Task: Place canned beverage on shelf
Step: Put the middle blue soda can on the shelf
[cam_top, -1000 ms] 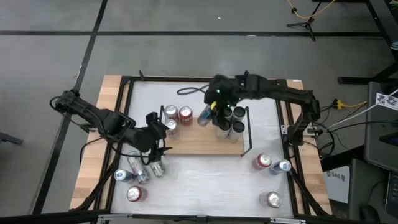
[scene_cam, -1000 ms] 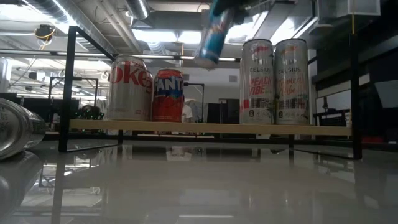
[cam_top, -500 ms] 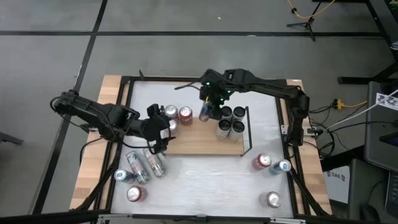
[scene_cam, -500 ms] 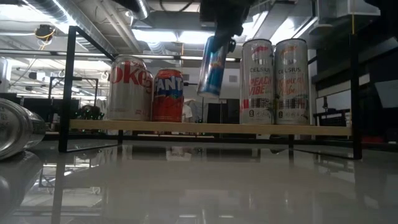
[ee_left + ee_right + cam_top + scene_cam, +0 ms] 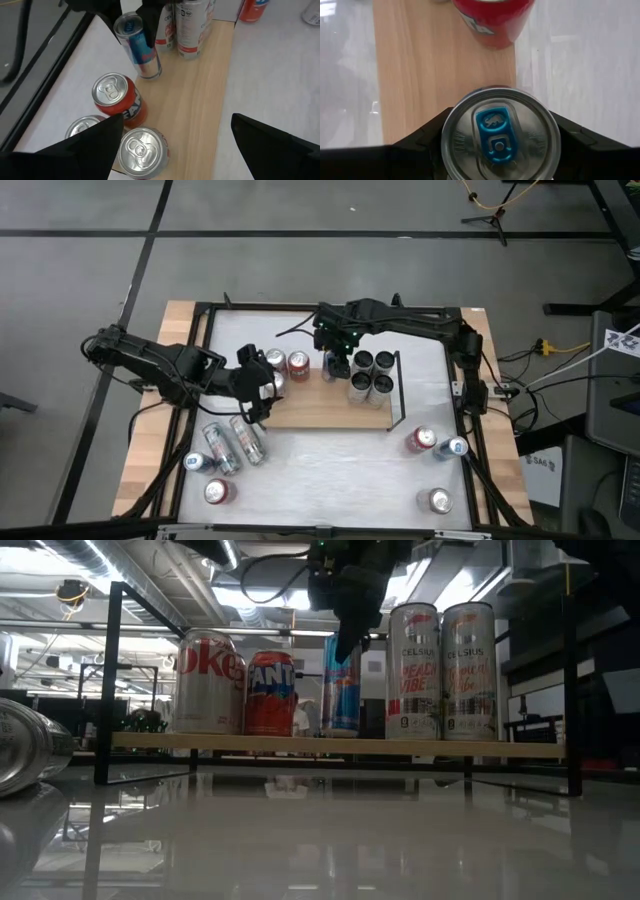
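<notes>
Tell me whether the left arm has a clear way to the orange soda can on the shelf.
Probably yes. The left gripper hangs open beside the orange soda can, with only two silver cans close by. The right gripper is busy farther along, on the blue can.

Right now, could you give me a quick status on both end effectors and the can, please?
Right end effector shut on blue can, upright on shelf. Left end effector open, empty, at shelf's left end. Nothing in the way.

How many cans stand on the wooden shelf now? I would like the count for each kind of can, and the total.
Tall silver Celsius cans: 4
Slim blue can: 1
Short cans (one Diet Coke, one Fanta, one label hidden): 3
Total on the shelf: 8
</notes>
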`<state>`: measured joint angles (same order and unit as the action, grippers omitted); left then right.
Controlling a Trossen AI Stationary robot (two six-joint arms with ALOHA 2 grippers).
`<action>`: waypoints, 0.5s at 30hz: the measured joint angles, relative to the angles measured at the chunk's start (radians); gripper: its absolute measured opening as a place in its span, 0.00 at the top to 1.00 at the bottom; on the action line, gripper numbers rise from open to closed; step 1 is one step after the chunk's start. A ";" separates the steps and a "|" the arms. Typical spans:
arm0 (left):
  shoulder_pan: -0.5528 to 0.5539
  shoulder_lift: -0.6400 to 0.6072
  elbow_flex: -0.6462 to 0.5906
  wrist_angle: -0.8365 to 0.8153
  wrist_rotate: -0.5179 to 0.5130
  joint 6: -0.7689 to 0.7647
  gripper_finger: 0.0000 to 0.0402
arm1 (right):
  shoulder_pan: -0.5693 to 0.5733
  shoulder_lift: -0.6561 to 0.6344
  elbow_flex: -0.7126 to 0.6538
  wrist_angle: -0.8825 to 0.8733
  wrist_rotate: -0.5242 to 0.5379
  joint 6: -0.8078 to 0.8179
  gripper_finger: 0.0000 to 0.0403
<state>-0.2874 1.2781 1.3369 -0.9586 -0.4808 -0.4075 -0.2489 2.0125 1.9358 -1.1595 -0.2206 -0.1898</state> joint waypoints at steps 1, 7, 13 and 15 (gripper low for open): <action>0.000 0.000 0.000 0.000 0.000 0.000 0.10 | 0.000 0.002 0.000 -0.001 0.003 0.000 0.40; 0.000 0.000 0.000 0.000 0.000 0.000 0.10 | 0.002 0.008 0.000 0.004 0.018 0.000 0.40; 0.000 0.000 0.000 -0.001 0.000 0.000 0.10 | 0.009 0.018 0.000 0.000 0.018 0.001 0.40; 0.000 0.001 0.000 0.000 0.000 0.000 0.10 | 0.016 0.024 0.000 0.000 0.019 0.001 0.40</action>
<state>-0.2874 1.2788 1.3369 -0.9588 -0.4808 -0.4072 -0.2334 2.0363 1.9358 -1.1598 -0.2016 -0.1890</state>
